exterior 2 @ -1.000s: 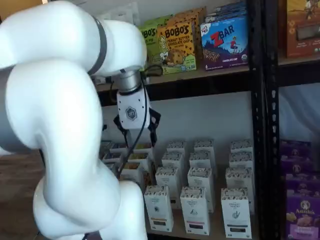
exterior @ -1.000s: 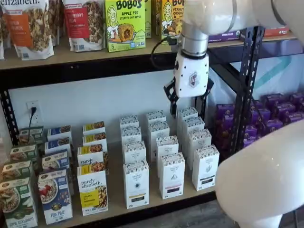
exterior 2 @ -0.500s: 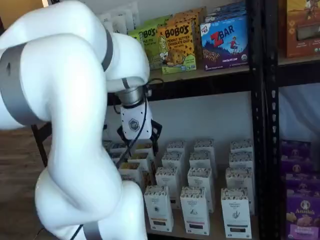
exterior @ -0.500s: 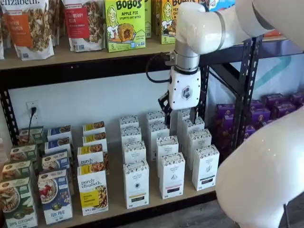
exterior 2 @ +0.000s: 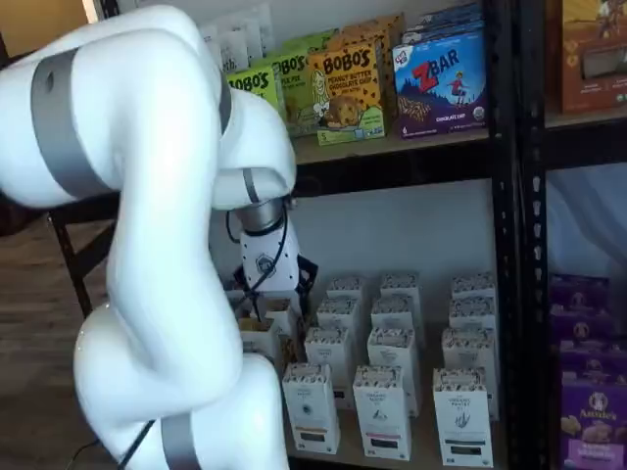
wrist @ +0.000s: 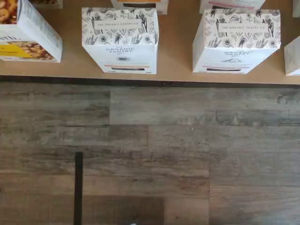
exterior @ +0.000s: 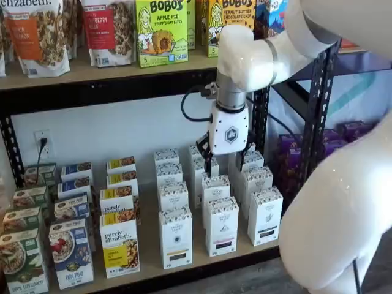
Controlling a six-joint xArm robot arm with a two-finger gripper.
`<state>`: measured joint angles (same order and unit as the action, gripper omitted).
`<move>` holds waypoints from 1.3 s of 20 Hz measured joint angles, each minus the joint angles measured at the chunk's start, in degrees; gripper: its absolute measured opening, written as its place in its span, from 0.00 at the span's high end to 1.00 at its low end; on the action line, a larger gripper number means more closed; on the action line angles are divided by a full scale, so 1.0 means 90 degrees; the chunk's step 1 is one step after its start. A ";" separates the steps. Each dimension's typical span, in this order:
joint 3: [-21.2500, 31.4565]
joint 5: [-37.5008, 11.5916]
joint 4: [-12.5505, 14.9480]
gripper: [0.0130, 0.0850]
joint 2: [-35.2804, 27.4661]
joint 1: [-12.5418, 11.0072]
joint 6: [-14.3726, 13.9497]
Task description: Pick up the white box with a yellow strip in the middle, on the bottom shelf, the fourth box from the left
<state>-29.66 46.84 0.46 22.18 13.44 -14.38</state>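
I see the purely elizabeth box [exterior: 119, 248] at the front edge of the surface [exterior: 150, 245], and just right of it the white box [exterior: 176, 237] stands upright on that same front edge, first in its column, its yellow strip low on the face. In the wrist view it [wrist: 120, 40] sits near a second white carton [wrist: 236, 41] but apart from it. The hand [exterior: 226, 160] hangs over the cartons nearer the back edge, touching nothing; it is open.
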 joint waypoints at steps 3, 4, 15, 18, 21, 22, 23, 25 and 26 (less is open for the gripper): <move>-0.0031 -0.0318 0.0049 0.00 -0.0377 0.0036 -0.0071; -0.0044 -0.0428 0.0070 0.00 -0.0508 0.0046 -0.0098; -0.0320 -0.1499 0.0192 0.00 -0.1824 0.0209 -0.0359; -0.0394 -0.1818 0.0034 0.00 -0.2101 0.0245 -0.0260; -0.0498 -0.2099 -0.0003 0.00 -0.2389 0.0297 -0.0275; -0.0543 -0.2174 0.0016 0.00 -0.2490 0.0320 -0.0314; -0.0577 -0.2234 0.0024 0.00 -0.2568 0.0341 -0.0339; -0.0641 -0.2345 0.0001 0.00 -0.2720 0.0383 -0.0359; -0.0688 -0.2406 0.0056 0.00 -0.2824 0.0415 -0.0441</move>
<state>-35.85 25.18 0.97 -3.23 17.17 -18.35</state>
